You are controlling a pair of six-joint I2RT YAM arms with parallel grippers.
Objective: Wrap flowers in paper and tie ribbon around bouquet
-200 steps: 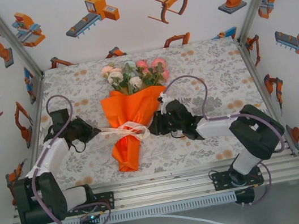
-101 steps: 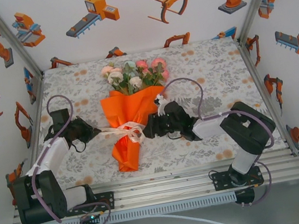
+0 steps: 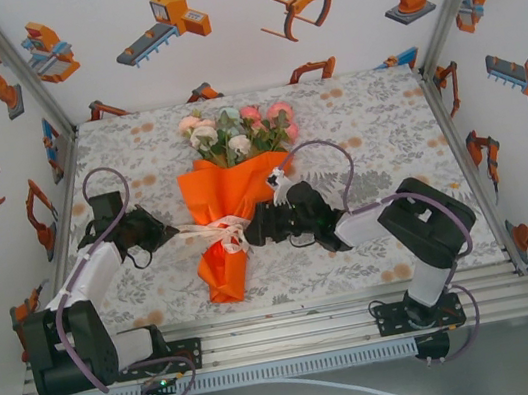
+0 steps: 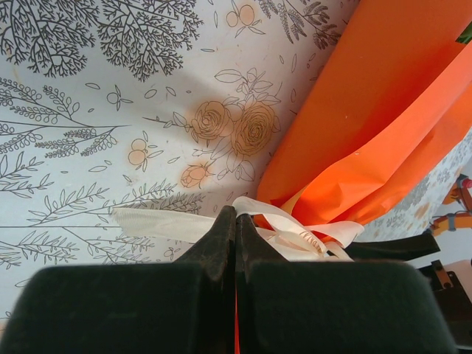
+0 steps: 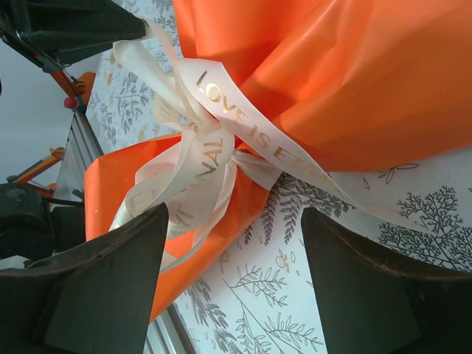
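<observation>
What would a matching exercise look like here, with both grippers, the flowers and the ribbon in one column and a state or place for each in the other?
Column one:
1. left gripper
2. right gripper
3. flowers
4. ribbon

Column two:
A. tied round the orange paper
B. open, facing the knot
C. poking out of the wide far end of the orange paper
D. shut on a ribbon end

Pairs: 1-D, 2-B, 3-C, 4-A

The paper is hiding the stems of the flowers from me, my left gripper is covering the bit of ribbon it is pinching, and some gold words are curling out of sight in the loops.
</observation>
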